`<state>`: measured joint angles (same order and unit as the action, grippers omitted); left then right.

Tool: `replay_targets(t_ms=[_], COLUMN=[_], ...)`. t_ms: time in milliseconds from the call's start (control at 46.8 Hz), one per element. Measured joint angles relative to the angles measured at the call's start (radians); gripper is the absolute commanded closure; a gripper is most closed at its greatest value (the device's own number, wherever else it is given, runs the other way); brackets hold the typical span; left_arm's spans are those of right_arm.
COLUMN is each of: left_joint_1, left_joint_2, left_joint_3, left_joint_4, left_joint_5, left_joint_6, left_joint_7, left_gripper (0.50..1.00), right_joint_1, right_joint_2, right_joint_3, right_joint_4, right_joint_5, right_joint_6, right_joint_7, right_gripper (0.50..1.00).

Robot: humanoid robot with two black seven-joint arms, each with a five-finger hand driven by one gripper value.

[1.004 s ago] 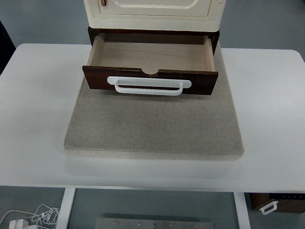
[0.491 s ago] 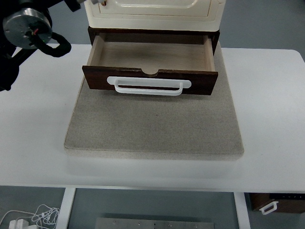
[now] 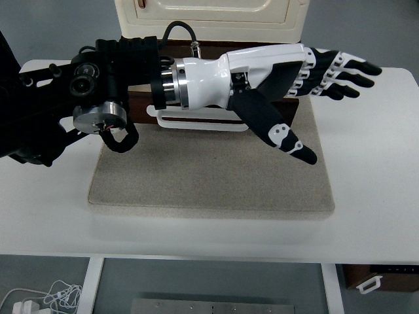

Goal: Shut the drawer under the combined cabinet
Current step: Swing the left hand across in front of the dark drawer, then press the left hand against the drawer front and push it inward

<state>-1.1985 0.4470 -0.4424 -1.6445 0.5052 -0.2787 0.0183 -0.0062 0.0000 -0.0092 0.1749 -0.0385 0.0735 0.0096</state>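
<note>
My left arm enters from the left edge and reaches across the front of the cabinet. Its white and black left hand point(image 3: 322, 99) is open, with the fingers point(image 3: 340, 69) stretched out to the right and the thumb point(image 3: 281, 134) pointing down over the mat; it holds nothing. The forearm hides most of the dark brown drawer point(image 3: 140, 108) under the cream cabinet point(image 3: 209, 14). Part of the drawer's white handle point(image 3: 200, 122) shows just below the wrist. The drawer stands open. No right arm shows.
The cabinet stands on a beige mat point(image 3: 209, 180) on a white table point(image 3: 373, 170). Below the table's front edge lie white cables point(image 3: 39, 297) at the lower left and a second brown drawer piece point(image 3: 380, 280) at the lower right.
My left arm has swung in from the upper left and now lies across the drawer, covering its open inside. One second ago only part of the arm was in view.
</note>
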Motion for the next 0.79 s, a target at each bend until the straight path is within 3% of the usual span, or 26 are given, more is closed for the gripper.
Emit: replay_targets(t_ms=[149, 256, 448, 790], left_joint_1=[0.0, 0.005, 0.053, 0.105], left_joint_2=[0.01, 0.016, 0.018, 0.013], left_joint_3=[0.031, 0.033, 0.034, 0.034], left_joint_4=[0.0, 0.004, 0.011, 0.029], left_joint_5=[0.032, 0.099, 0.18, 0.266], left_joint_6=[-0.107, -0.207, -0.322, -0.333], left_joint_7=[0.018, 0.067, 0.171, 0.38], left_gripper=[0.5, 0.5, 0.5, 0.5], right_joint_1=[0.0, 0.0, 0.0, 0.0], right_joint_2=[0.0, 0.0, 0.0, 0.0], right_joint_3=[0.0, 0.0, 0.0, 0.0], right_joint_4=[0.0, 0.0, 0.0, 0.0], right_joint_5=[0.0, 0.0, 0.0, 0.0], right_joint_6=[0.0, 0.0, 0.0, 0.0], right_joint_7=[0.0, 0.0, 0.0, 0.0], right_gripper=[0.548, 0.548, 0.548, 0.548])
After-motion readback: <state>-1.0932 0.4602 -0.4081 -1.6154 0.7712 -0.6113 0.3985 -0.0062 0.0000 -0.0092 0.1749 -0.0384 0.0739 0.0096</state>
